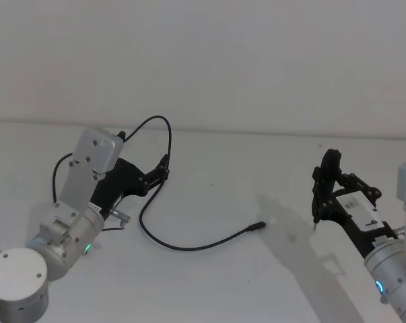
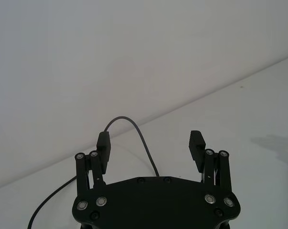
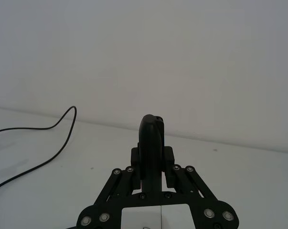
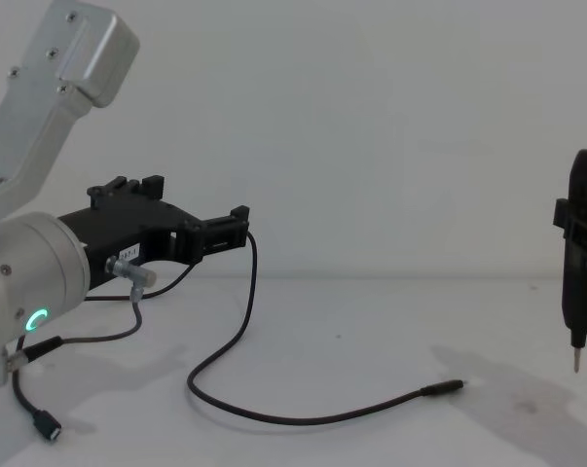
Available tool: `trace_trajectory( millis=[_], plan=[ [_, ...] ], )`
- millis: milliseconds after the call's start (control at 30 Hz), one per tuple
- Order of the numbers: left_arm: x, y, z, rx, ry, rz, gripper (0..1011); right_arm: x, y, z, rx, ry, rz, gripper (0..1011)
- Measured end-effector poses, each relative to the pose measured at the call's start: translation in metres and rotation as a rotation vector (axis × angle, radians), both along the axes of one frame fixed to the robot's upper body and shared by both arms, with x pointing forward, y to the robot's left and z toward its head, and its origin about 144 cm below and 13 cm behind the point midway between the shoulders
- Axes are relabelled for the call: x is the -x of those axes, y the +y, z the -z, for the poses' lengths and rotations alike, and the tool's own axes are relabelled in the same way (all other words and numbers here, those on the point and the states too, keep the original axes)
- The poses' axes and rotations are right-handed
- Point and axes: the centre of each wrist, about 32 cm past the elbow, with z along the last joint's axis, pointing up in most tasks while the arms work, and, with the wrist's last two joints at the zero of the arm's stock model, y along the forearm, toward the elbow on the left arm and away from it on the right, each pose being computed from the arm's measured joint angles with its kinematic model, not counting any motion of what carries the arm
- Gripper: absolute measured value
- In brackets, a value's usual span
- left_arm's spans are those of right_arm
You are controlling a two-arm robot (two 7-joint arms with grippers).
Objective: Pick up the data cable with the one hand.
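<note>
A plain white wall [image 1: 203,54] rises behind the evenly lit white table [image 1: 243,175].

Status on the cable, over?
Left gripper open, cable running between fingers, not clamped. Right gripper parked right, shut on tool. Nothing blocking.

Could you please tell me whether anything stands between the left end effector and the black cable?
Nothing visible does. The left end effector is open and the cable arcs between its fingers. The right end effector, shut on a pen-shaped tool, sits far off to the right.
</note>
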Motion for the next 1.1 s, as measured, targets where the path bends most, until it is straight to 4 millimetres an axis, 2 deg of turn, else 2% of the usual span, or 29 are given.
trace_trajectory(
  millis=[567,1100],
  plan=[
    [0.002,-0.003,-0.006,-0.018,0.008,0.058,1001,0.0,0.0,0.0,0.0,0.0,0.0,268],
    [0.0,-0.004,-0.029,-0.147,0.07,0.26,1001,0.0,0.0,0.0,0.0,0.0,0.0,268]
  ],
)
